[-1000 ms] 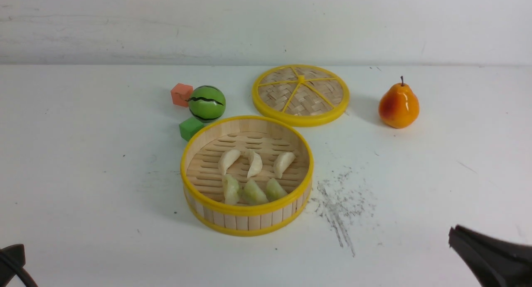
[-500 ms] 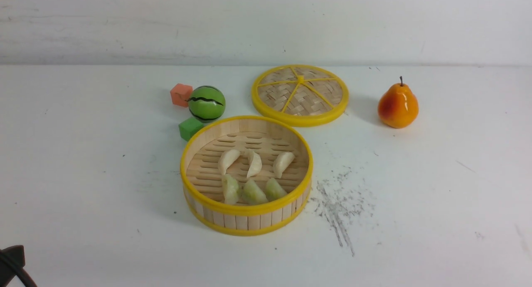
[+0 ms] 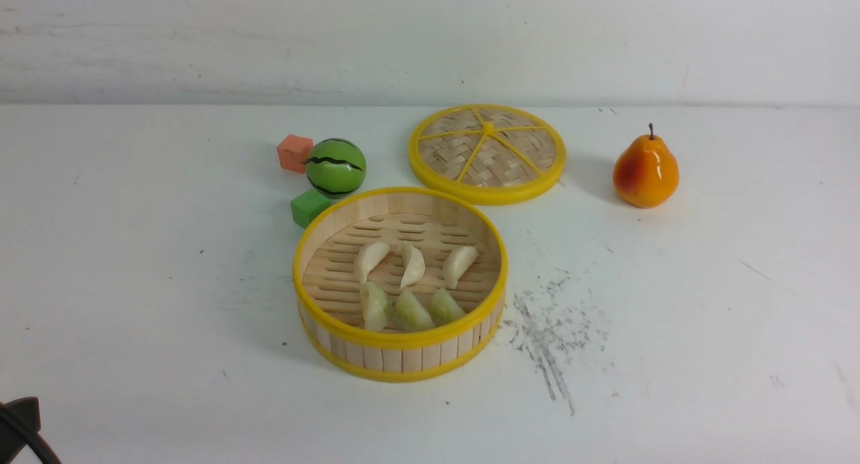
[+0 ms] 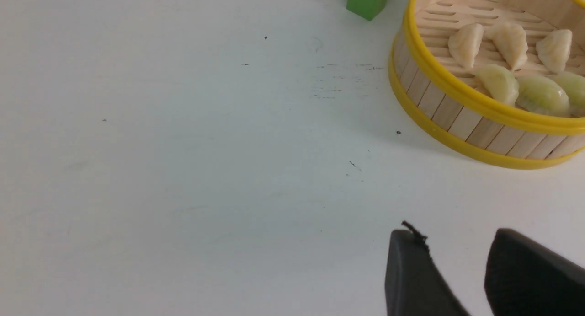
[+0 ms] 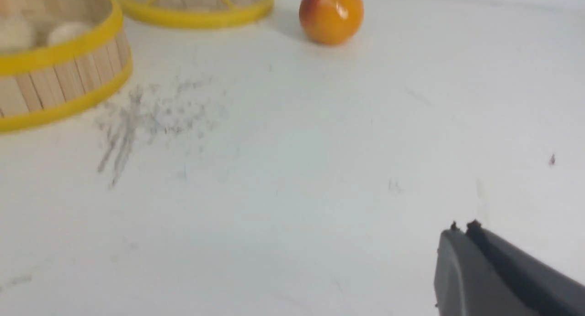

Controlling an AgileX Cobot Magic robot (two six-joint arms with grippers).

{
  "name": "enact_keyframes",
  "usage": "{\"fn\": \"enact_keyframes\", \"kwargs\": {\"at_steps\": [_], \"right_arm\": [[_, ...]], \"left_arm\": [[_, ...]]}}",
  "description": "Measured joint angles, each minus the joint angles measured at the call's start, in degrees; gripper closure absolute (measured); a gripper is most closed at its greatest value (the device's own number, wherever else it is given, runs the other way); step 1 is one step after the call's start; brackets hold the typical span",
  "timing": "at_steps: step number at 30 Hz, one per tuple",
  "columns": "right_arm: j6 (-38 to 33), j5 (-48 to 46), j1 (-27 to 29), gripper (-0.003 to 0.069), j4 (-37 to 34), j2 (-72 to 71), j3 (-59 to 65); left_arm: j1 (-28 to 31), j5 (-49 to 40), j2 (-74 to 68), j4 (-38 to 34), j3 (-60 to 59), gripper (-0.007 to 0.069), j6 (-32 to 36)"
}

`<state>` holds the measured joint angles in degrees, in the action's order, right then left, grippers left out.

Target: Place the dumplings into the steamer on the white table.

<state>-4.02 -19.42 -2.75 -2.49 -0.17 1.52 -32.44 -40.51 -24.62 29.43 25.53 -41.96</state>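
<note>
Inside the steamer [image 3: 400,356], six light, slippery dumplings [image 3: 410,264] are judged pinchable across pleated ridges; left end effector [image 4: 457,265] released, right end effector [image 5: 461,229] clenched empty.

- My right end effector [image 5: 462,228] sits low at the frame's corner, its dark grey jaws pressed together with nothing between them, above the white matte bench [image 5: 320,169].
- I see part of the round bamboo steamer with yellow rims [image 5: 59,85]; two blurred cream dumplings [image 5: 68,31] show inside it.
- A patch of grey scuff marks [image 5: 146,119] lies just beside the steamer.
- Beyond stand a glossy orange-red pear [image 5: 332,15] and a flat woven disc with yellow rim [image 5: 196,7].
</note>
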Motion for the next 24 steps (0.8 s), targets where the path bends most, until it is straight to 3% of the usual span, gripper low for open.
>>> {"fn": "enact_keyframes", "kwargs": {"at_steps": [24], "right_arm": [[0.1,-2.3,0.0,0.0647,1.9,-0.4,-0.5]], "left_arm": [[0.0,0.0,0.0,0.0,0.0,0.0387,0.0]]}}
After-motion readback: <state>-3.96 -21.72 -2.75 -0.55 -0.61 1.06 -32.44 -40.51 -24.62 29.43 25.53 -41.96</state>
